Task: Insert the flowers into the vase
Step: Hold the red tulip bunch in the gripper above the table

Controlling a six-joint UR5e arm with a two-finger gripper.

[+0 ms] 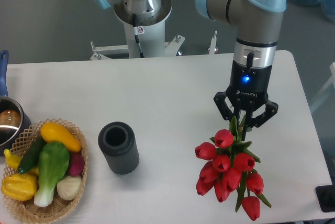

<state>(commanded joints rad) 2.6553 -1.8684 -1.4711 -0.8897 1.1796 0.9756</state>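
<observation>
The flowers (229, 167) are a bunch of red tulips with green stems, at the right front of the white table. Their buds point toward the front edge and their stems point up into the gripper. My gripper (242, 124) points down at a slant and is shut on the stems near their ends. I cannot tell whether the buds rest on the table or hang just above it. The vase (119, 147) is a short dark ribbed cylinder standing upright with its round mouth open, well to the left of the flowers and apart from the gripper.
A wicker basket (26, 209) with yellow, green and purple vegetables sits at the front left corner. A shiny metal pot (9, 122) with a blue handle stands at the left edge. The table's right edge (309, 109) runs close beside the gripper.
</observation>
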